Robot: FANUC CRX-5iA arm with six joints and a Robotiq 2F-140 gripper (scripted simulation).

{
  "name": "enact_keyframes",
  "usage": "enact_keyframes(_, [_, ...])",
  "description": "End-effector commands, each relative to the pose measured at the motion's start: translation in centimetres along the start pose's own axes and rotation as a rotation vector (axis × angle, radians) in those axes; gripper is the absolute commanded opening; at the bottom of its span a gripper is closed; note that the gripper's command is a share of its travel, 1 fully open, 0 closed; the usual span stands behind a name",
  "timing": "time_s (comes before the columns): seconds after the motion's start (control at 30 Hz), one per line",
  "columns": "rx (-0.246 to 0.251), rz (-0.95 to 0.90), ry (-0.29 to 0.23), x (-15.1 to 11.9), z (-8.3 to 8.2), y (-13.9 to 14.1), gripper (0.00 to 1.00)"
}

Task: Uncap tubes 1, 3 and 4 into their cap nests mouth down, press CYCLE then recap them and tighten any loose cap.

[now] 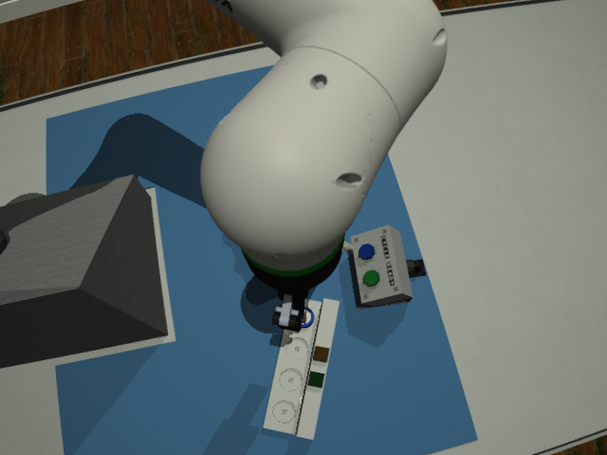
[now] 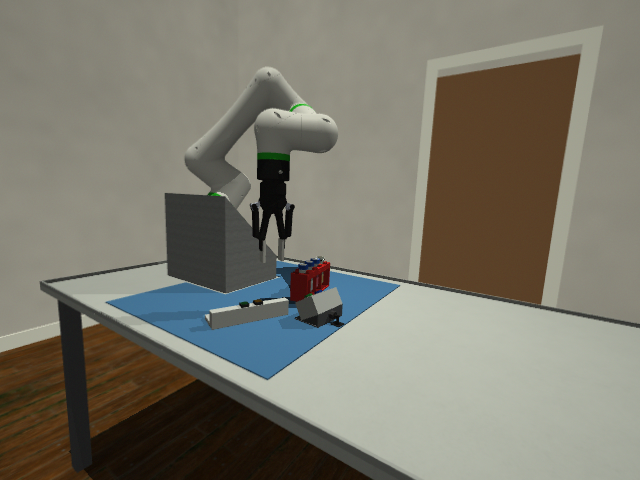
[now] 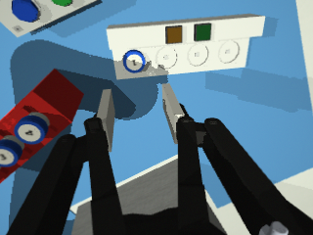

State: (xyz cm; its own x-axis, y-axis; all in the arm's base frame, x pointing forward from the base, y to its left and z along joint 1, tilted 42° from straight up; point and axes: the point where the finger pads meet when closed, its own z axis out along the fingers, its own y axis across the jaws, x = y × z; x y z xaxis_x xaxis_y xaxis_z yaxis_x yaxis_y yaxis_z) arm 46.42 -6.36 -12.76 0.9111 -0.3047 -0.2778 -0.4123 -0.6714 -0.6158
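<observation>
The blue cap of tube 1 (image 3: 133, 61) sits in cap nest 1, at the left end of the white cap tray (image 3: 186, 46), dot up. It also shows as a blue ring in the top view (image 1: 307, 317). My gripper (image 3: 138, 98) hangs above and just in front of that nest, fingers apart with nothing between them; it also shows in the exterior view (image 2: 272, 255). Nests 2 to 4 (image 3: 198, 54) are empty. The red decapping station (image 3: 34, 122) lies to the left with blue caps 4 (image 3: 30, 131) and 3 (image 3: 5, 154) on their tubes.
The amber lamp (image 3: 174, 34) and green lamp (image 3: 202, 31) are dark. The key desk (image 1: 381, 266) with the blue CYCLE key (image 1: 366, 251) and green READY key (image 1: 371, 278) stands beside the tray. A grey block (image 1: 73, 264) stands to the left.
</observation>
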Motion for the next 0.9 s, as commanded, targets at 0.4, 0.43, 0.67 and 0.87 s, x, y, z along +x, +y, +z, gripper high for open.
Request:
enact_keyframes(0.4, [0.0,0.663,0.001,-2.6,-0.1,-6.1,0.35])
enact_keyframes(0.43, [0.001,0.735,0.001,-2.9,-0.1,-6.8,0.35])
enact_keyframes(0.67, [0.0,0.997,0.001,-3.9,-0.1,-9.1,0.35])
enact_keyframes(0.87, [0.001,1.236,0.0,-4.9,-0.1,-11.4,0.35])
